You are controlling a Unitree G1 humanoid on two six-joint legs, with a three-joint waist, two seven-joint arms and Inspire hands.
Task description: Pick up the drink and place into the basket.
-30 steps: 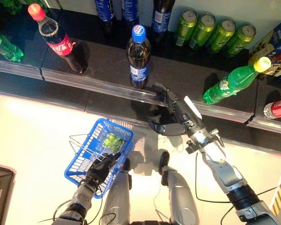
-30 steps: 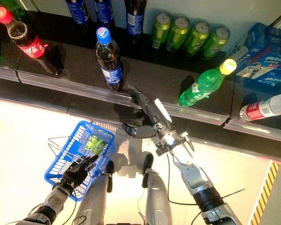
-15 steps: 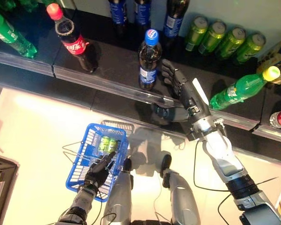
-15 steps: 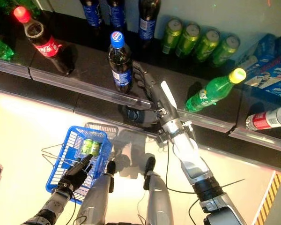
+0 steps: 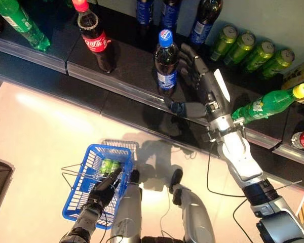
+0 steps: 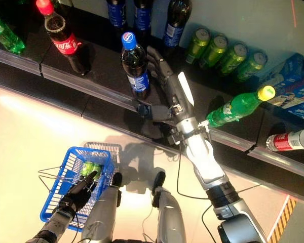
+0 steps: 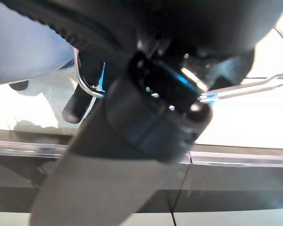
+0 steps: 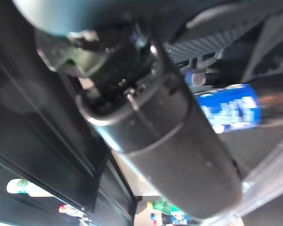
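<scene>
On the dark shelf (image 5: 126,61), your right hand (image 5: 202,88) sits beside the cola bottle (image 5: 166,63), fingers released; left hand (image 5: 105,188) grasps the blue basket (image 5: 81,195).

The right hand (image 5: 202,86) is at the right side of the blue-capped cola bottle (image 5: 166,61); contact cannot be told. The left hand (image 5: 105,188) hides part of the blue basket (image 5: 78,195), and the green cans (image 5: 110,165) beyond its fingertips show only partly.

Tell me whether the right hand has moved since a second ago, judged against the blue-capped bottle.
Yes. The right hand has moved further up over the shelf rail and now sits beside the blue-capped bottle, fingers open; earlier its fingers already reached over the rail.
</scene>
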